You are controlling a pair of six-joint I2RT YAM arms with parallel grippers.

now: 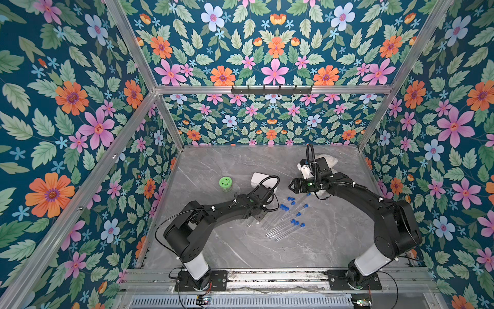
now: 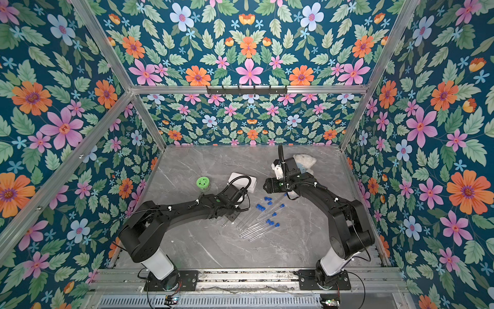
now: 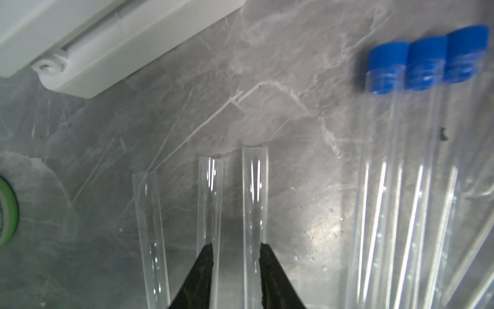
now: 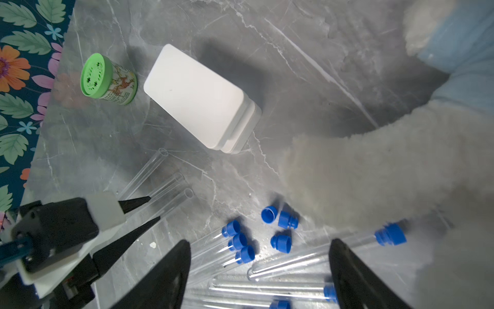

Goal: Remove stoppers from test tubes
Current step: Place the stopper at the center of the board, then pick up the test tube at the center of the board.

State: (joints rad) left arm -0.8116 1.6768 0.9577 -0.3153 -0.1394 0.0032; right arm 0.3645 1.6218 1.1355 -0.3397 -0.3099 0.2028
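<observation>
Well: tubes (image 3: 254,187) stiff, light, slick, probably brittle; clamp mid-shaft. Stoppers (image 3: 387,61) tiny; pinch wide head. Left fingers (image 3: 271,275) slightly apart astride open tube; right fingers (image 4: 171,275) wide apart, empty.

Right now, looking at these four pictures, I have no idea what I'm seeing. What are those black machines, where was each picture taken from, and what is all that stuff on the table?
Those are two robot arms, the left arm and the right arm, mounted at the edge of a grey marble table inside flower-papered walls. Two pictures look down from overhead. The other two come from a camera on each arm's wrist.

On the table lie thin clear test tubes. Some are plugged with blue stoppers, and there are three open tubes and a few loose stoppers. There is also a white box, a green-lidded jar and a fluffy white toy.

The left gripper is slightly open, with one open tube lying between its fingers, seemingly not clamped. The right gripper is wide open and holds nothing.
</observation>
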